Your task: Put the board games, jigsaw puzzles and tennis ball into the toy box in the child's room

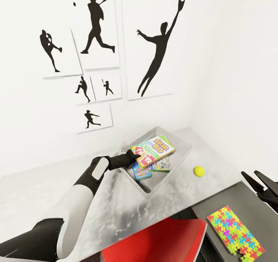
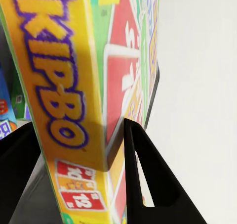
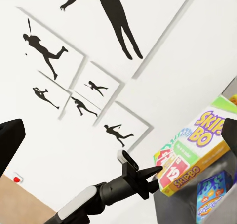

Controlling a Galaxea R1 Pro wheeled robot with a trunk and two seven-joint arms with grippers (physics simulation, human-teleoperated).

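The yellow Skip-Bo board game (image 1: 155, 150) hangs tilted over the grey toy box (image 1: 182, 138), with my left gripper (image 1: 135, 157) shut on its edge. In the left wrist view the box (image 2: 74, 100) is clamped between the two black fingers (image 2: 143, 179). Two more board games (image 1: 141, 172) (image 1: 162, 164) lie inside the toy box. The yellow tennis ball (image 1: 199, 171) rests on the table to the right of the box. A colourful jigsaw puzzle (image 1: 235, 233) lies at the front right. My right gripper (image 1: 259, 183) hovers open above it, holding nothing.
A red chair (image 1: 158, 240) stands against the table's front edge, below the toy box. The grey table (image 1: 116, 200) meets the white wall, which carries baseball silhouette posters (image 1: 154, 53). The right wrist view takes in my left arm (image 3: 113, 192) and the Skip-Bo box (image 3: 197, 155).
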